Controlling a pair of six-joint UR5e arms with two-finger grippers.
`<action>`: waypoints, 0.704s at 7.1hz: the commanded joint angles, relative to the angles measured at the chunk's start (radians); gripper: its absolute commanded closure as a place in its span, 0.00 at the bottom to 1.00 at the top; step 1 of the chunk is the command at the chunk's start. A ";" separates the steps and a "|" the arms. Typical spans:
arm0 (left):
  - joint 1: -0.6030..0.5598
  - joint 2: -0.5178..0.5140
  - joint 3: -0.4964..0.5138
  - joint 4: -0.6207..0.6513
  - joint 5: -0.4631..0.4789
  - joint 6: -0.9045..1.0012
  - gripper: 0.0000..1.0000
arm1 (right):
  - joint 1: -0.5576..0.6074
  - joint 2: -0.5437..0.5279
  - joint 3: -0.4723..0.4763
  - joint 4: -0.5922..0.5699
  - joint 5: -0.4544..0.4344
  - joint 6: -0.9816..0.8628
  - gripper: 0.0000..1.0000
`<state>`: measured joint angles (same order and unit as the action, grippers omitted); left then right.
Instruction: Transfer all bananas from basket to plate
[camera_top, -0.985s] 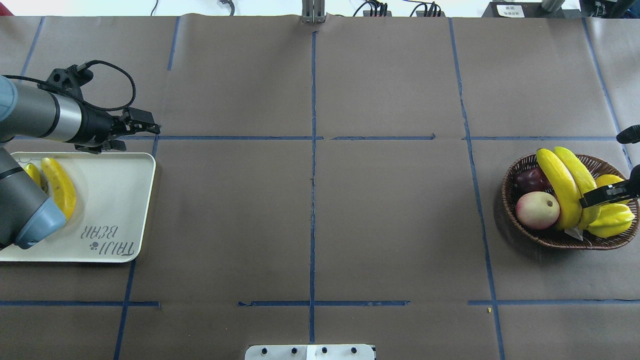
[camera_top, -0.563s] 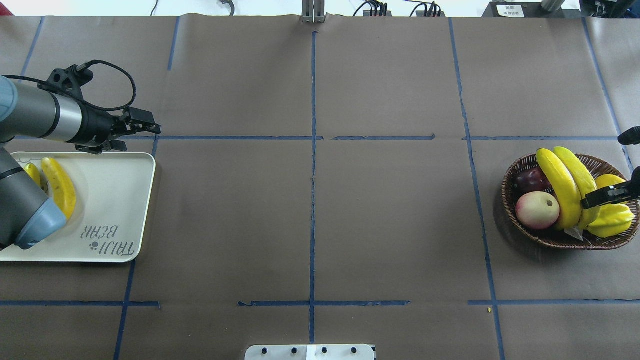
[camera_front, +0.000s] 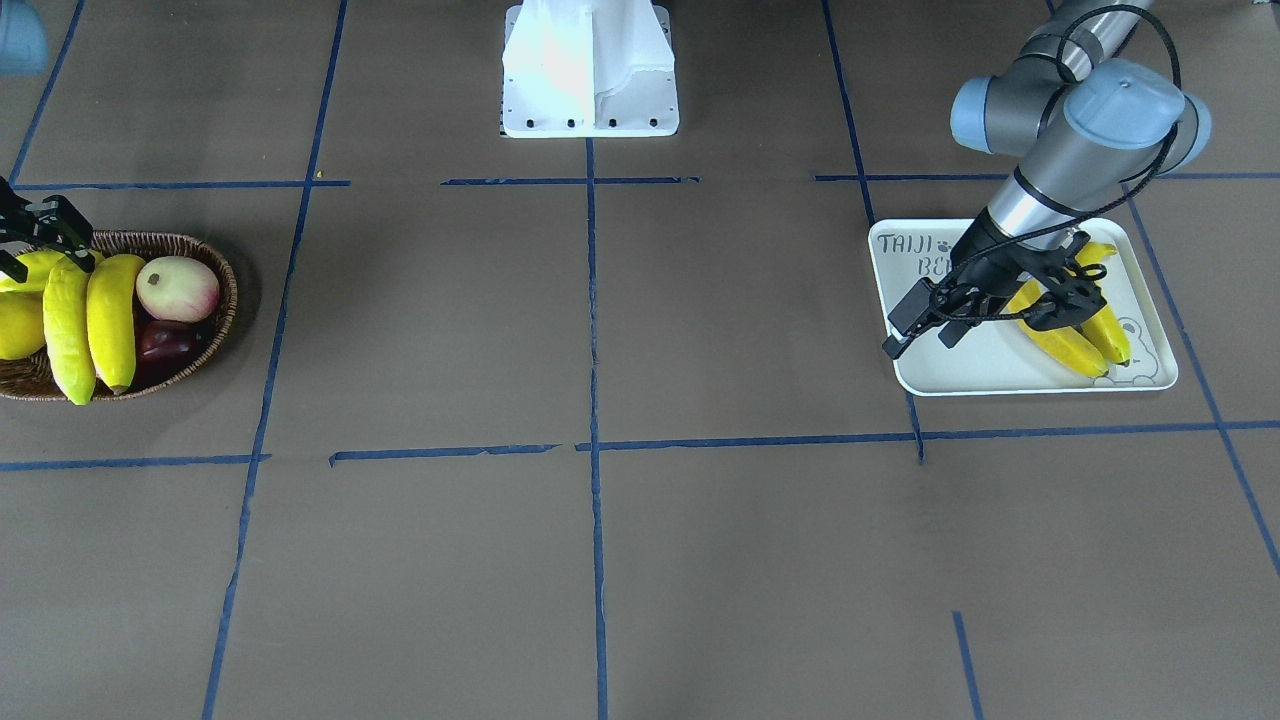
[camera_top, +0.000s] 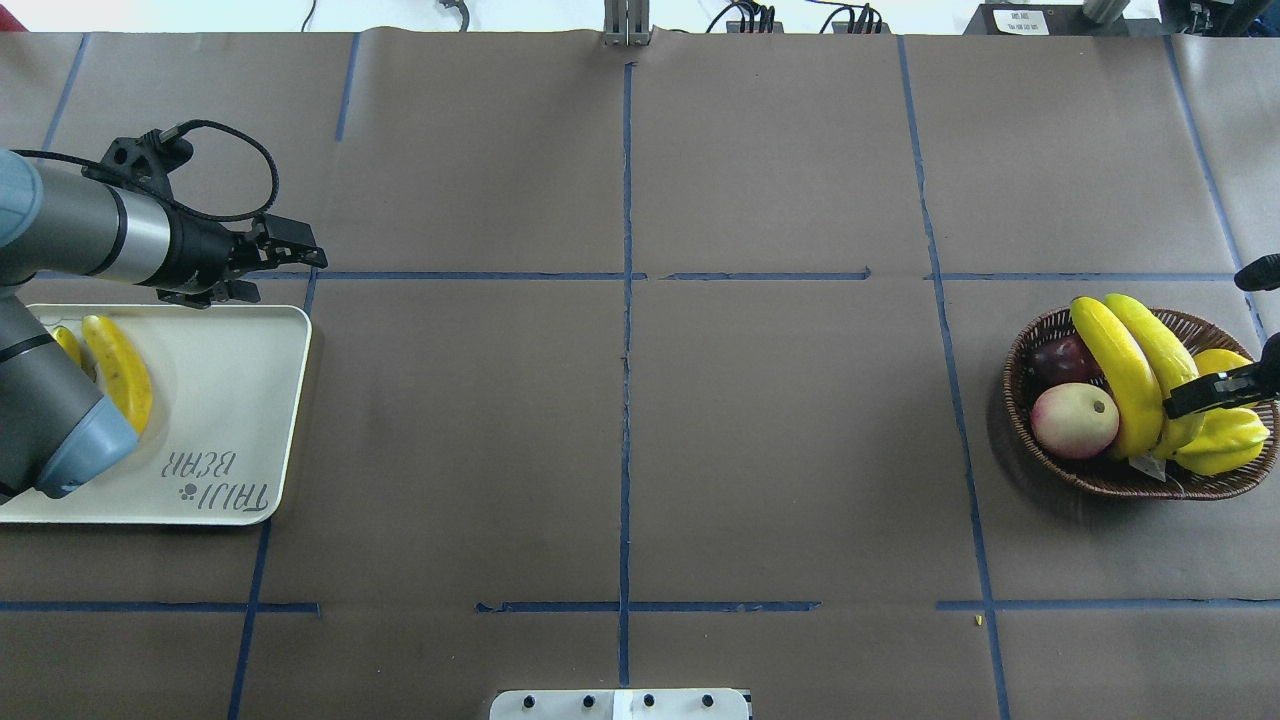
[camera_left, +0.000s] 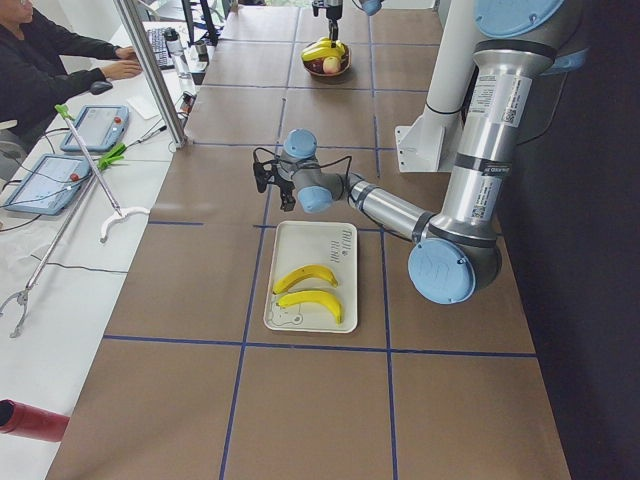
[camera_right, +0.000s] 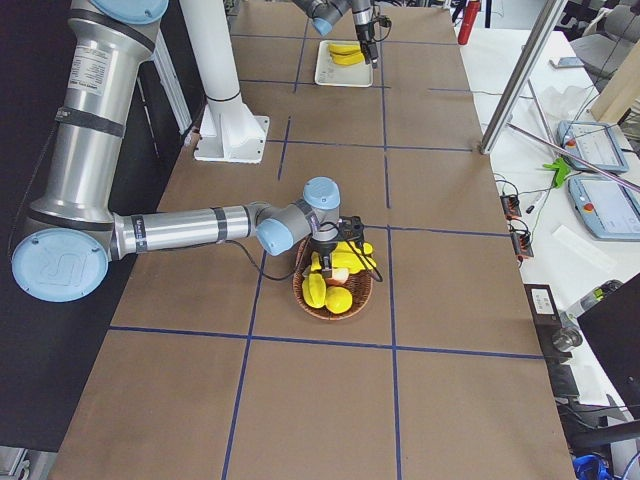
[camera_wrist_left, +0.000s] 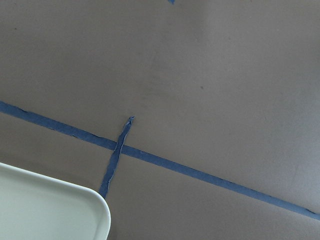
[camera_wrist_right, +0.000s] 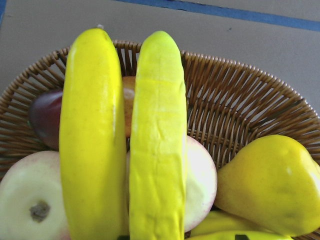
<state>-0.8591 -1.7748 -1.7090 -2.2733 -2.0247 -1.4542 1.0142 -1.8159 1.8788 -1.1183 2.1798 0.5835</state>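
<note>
Two bright yellow bananas (camera_top: 1135, 370) lie side by side over the other fruit in the brown wicker basket (camera_top: 1025, 345) at the table's right; they fill the right wrist view (camera_wrist_right: 125, 140). My right gripper (camera_top: 1185, 405) is not yet shut on the bananas at their near ends. Two more bananas (camera_top: 120, 375) lie on the white "TAIJI BEAR" plate (camera_top: 230, 400) at the left, seen also in the front view (camera_front: 1065, 340). My left gripper (camera_top: 285, 275) is open and empty, just past the plate's far right corner (camera_wrist_left: 50, 210).
The basket also holds a pink-cream apple (camera_top: 1075, 420), a dark red fruit (camera_top: 1062, 358) and plump yellow fruit (camera_top: 1222, 440). My left arm's elbow (camera_top: 60, 440) hangs over the plate's left part. Blue tape lines cross the brown table. An operator (camera_left: 50, 50) sits beyond the table's far edge.
The basket bananas' far tips have shifted slightly left while the right gripper edged right. The left gripper has drifted a little farther from the plate.
</note>
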 joint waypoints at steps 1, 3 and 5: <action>0.000 -0.003 0.002 0.000 0.000 0.000 0.00 | -0.003 0.006 -0.009 0.000 -0.002 0.001 0.26; 0.000 -0.003 0.002 0.000 0.000 0.000 0.00 | -0.008 0.035 -0.035 0.000 -0.002 0.003 0.27; 0.000 -0.003 0.002 0.000 0.000 0.000 0.00 | -0.006 0.033 -0.035 0.000 0.000 -0.001 0.61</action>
<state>-0.8590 -1.7779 -1.7074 -2.2734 -2.0248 -1.4542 1.0072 -1.7836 1.8453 -1.1183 2.1786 0.5850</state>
